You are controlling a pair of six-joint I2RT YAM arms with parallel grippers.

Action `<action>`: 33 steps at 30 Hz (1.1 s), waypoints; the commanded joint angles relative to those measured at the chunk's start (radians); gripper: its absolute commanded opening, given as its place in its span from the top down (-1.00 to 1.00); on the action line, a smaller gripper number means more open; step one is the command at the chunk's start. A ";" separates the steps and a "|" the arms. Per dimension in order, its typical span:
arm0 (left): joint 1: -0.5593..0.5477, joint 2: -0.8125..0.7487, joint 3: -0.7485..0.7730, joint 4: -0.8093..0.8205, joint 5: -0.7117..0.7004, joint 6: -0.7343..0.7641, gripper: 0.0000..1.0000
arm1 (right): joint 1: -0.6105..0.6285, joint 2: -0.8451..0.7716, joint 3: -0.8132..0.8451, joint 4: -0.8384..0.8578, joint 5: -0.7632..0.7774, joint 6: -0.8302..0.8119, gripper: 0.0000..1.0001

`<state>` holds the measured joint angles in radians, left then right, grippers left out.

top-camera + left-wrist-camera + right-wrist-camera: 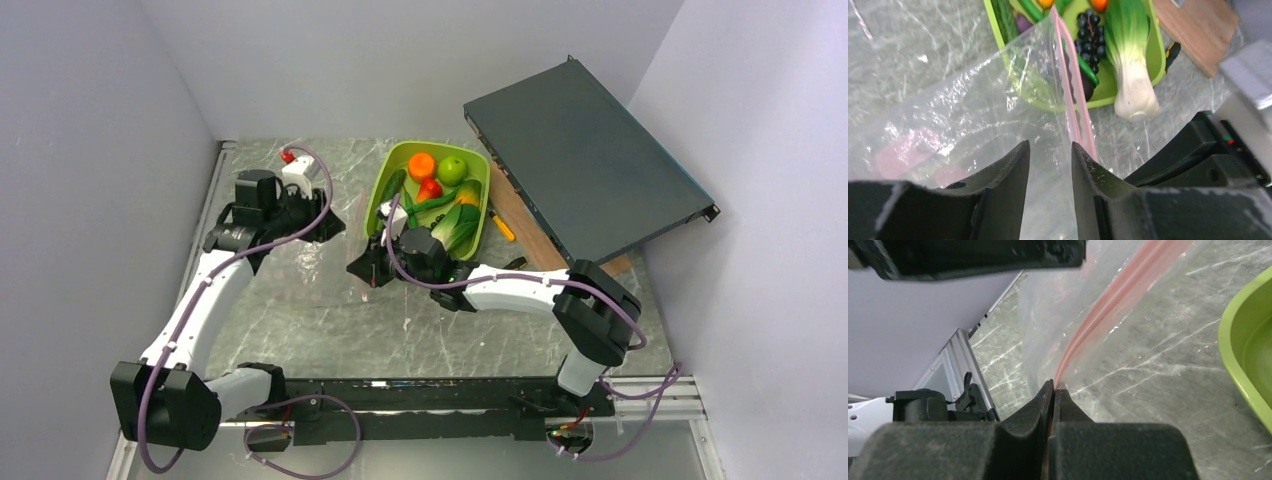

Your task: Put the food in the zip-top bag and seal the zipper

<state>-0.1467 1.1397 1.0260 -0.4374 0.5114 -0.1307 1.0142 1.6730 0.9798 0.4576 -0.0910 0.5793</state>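
Note:
The clear zip-top bag (963, 115) hangs between my two grippers, just left of the lime-green tray (478, 215). Its pink zipper (1070, 85) runs down past the outer side of my left gripper's right finger. My left gripper (1049, 145) stands open, with bag film showing in the gap. My right gripper (1053, 382) is shut on the near end of the zipper (1118, 295). The food lies in the tray: orange (421, 165), green apple (452, 170), red pepper (430, 188), cucumber (392, 185), leek (1130, 60), grapes (1088, 32).
A dark flat metal case (585, 170) leans at the back right over a wooden board (525, 225). An orange-handled screwdriver (503, 228) lies beside the tray. Grey walls close in on the left, back and right.

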 commanded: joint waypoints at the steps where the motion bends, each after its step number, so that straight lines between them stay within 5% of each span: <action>1: -0.028 -0.028 -0.049 0.036 0.010 0.023 0.15 | -0.005 -0.030 -0.003 0.079 -0.026 -0.008 1.00; 8: -0.123 -0.018 -0.036 -0.023 -0.108 0.061 0.14 | -0.003 -0.027 0.019 0.069 -0.034 -0.012 1.00; 19: -0.136 -0.033 -0.038 -0.033 -0.156 0.074 0.24 | -0.003 -0.050 0.005 0.062 -0.027 -0.019 1.00; 24: -0.148 -0.025 -0.038 -0.032 -0.149 0.077 0.13 | -0.003 -0.047 0.012 0.065 -0.037 -0.019 1.00; 33: -0.209 -0.001 -0.019 -0.087 -0.337 0.085 0.16 | 0.019 -0.042 0.029 0.035 0.032 -0.039 1.00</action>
<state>-0.3275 1.1355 0.9779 -0.4976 0.2951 -0.0635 1.0176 1.6691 0.9794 0.4633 -0.1093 0.5694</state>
